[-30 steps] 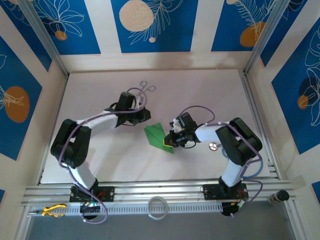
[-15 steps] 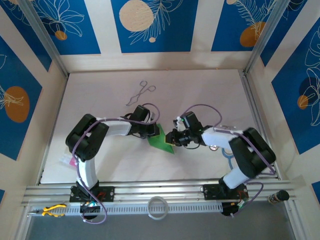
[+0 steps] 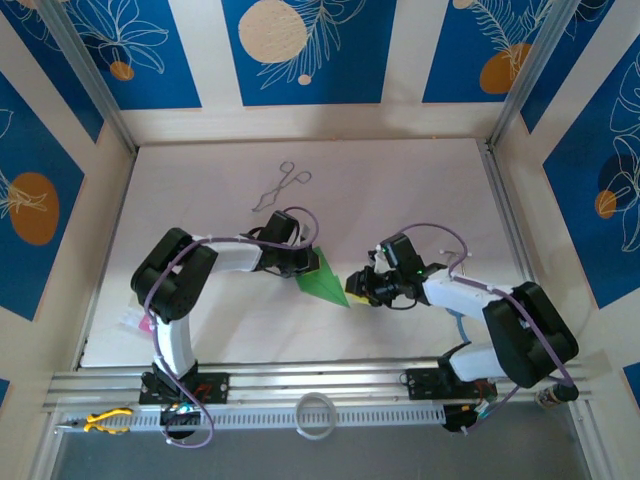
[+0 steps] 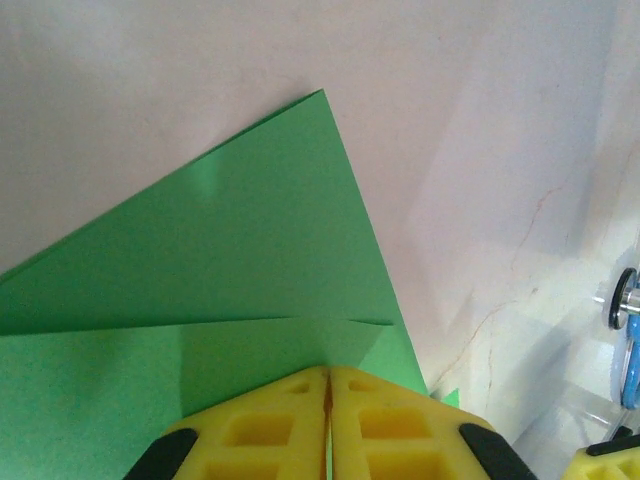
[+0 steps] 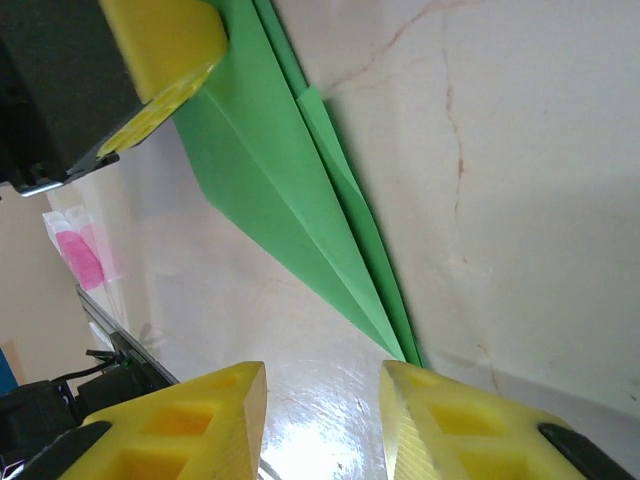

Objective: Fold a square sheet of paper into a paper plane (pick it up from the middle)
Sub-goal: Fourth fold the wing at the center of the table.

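Green paper sheet [image 3: 322, 281] lies mid-frame on the bench [image 3: 420, 190], creased into a layered pointed wedge. Looks partway: not yet a narrow dart, wing folds probably left. Left gripper [image 4: 328, 375] jaws pressed together at its upper-left end; pinch or press unclear. Right gripper [image 5: 322, 385] jaws spread, empty, just beside the lower-right tip.

Nothing readable is showing anywhere: no words, labels, brand marks, numbers or signs are appearing on any surface. The blue wall panels [image 3: 300, 50] are carrying only white leaf outlines and plain orange and cream discs, without lettering.
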`<state>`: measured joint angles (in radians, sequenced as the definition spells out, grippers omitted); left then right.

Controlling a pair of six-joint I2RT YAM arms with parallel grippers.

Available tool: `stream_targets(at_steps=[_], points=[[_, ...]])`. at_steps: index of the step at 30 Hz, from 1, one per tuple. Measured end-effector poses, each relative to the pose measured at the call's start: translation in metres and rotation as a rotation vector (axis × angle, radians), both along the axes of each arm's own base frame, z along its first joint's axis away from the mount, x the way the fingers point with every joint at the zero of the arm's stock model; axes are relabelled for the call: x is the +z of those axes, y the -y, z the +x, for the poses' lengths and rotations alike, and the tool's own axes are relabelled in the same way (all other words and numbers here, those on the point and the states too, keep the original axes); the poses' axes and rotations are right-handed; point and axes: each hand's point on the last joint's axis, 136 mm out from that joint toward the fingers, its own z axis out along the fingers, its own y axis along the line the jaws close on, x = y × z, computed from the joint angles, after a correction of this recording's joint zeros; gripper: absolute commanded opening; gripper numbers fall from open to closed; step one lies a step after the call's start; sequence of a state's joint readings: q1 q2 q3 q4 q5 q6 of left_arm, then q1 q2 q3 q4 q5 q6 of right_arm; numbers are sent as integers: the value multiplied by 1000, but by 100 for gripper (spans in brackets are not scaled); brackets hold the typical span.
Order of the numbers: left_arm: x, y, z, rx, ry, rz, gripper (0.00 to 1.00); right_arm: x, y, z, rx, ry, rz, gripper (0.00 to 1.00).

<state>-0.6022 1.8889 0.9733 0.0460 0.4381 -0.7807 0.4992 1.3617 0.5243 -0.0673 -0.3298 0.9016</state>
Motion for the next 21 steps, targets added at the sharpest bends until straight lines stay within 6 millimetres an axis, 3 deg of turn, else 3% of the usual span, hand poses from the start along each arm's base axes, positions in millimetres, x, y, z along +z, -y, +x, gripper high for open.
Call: stream_targets(at_steps=[9, 21], points=[[0, -1, 0, 7, -7, -3, 11, -15, -5, -12, 29, -65, -17, 31], [0, -1, 0, 6, -8, -3, 11, -24, 1, -12, 11, -75, -64, 31]])
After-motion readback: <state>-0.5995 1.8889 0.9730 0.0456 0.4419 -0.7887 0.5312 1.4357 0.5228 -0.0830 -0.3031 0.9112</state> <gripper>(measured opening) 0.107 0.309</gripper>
